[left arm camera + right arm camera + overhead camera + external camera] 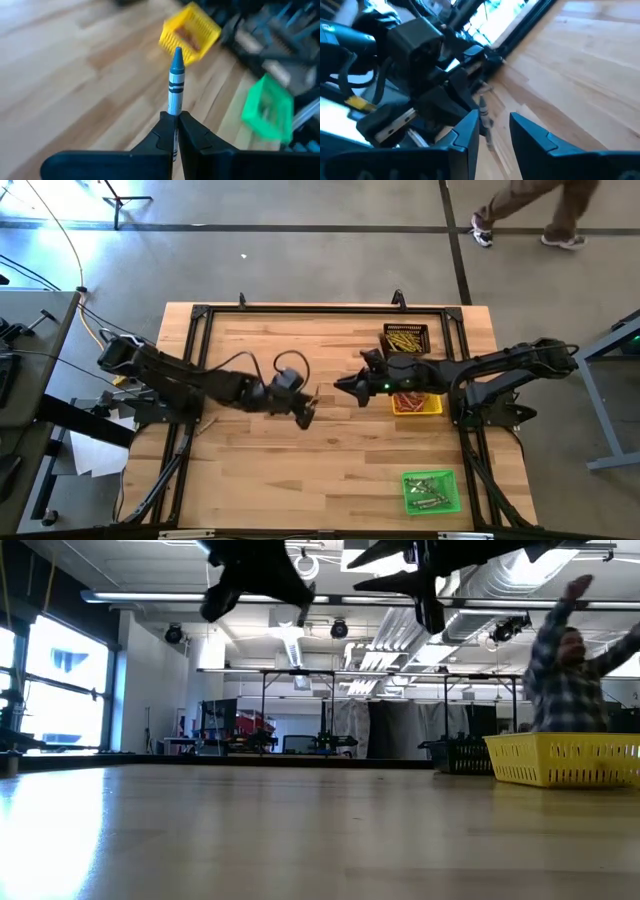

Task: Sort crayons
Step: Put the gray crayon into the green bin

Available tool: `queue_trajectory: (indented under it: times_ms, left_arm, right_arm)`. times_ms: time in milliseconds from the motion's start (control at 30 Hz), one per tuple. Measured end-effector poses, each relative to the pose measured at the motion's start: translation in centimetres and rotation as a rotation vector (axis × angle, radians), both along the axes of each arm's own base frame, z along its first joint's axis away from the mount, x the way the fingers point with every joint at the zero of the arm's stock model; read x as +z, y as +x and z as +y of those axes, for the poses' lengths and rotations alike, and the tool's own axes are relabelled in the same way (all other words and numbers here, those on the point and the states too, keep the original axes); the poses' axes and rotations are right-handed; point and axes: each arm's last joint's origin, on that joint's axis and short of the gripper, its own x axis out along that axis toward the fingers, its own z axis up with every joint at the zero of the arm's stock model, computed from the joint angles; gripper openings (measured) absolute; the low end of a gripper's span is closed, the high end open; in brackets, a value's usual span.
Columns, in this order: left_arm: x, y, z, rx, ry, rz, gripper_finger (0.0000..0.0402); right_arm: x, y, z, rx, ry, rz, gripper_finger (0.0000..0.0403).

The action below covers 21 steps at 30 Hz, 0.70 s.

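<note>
Pale wooden planks make up the table (300, 460), edged by a black metal frame, with a grey workshop floor around it and a person (530, 210) walking past its far side.

From above, the left arm reaches in from the left, and the left gripper (306, 412) hangs over the middle of the table. Its fingers are pinched fully together on a grey-blue crayon (175, 82). In the left wrist view this crayon stands straight out from between the fingertips (165, 131), its pointed end away from the gripper, with two dark bands around its paper wrap and its lower end hidden between the jaws.

The right arm comes in from the right, and the right gripper (345, 386) sits near the left gripper, the two tips facing each other across a small gap. Its jaws stand partly apart in the right wrist view, with nothing between them.

Three small square trays lie on the right side of the table. A black tray (406, 337) at the far edge holds yellow crayons (404, 340). A yellow tray (432, 406), partly hidden under the right arm, holds reddish crayons (408, 400). A green tray (431, 491) near the front right corner holds greyish crayons (428, 492).

From table height, both grippers hang well above the tabletop.
</note>
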Motion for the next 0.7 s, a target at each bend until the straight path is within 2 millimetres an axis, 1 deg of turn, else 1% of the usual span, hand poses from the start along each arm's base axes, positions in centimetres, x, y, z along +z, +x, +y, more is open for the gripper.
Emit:
queue_trajectory:
  times_ms: [67, 267, 500, 700]
  left_arm:
    - [0.4, 0.5, 0.6, 0.015, -0.003, -0.054, 0.0001]
    - [0.9, 1.2, 2.2, 0.043, -0.002, -0.111, 0.0001]
    - [1.8, 1.7, 2.7, 0.023, -0.008, -0.175, 0.0001]
    - [2.6, 1.9, 3.1, 0.024, 0.022, -0.186, 0.0000]
  right_arm:
    - [0.2, 0.0, 0.2, -0.033, 0.012, -0.021, 0.0094]
    - [0.2, -0.1, 0.8, -0.097, 0.009, -0.032, 0.0094]
    - [0.3, -0.1, 0.8, -0.141, 0.014, -0.038, 0.0094]
    - [0.4, -0.1, 0.8, -0.157, 0.012, -0.051, 0.0094]
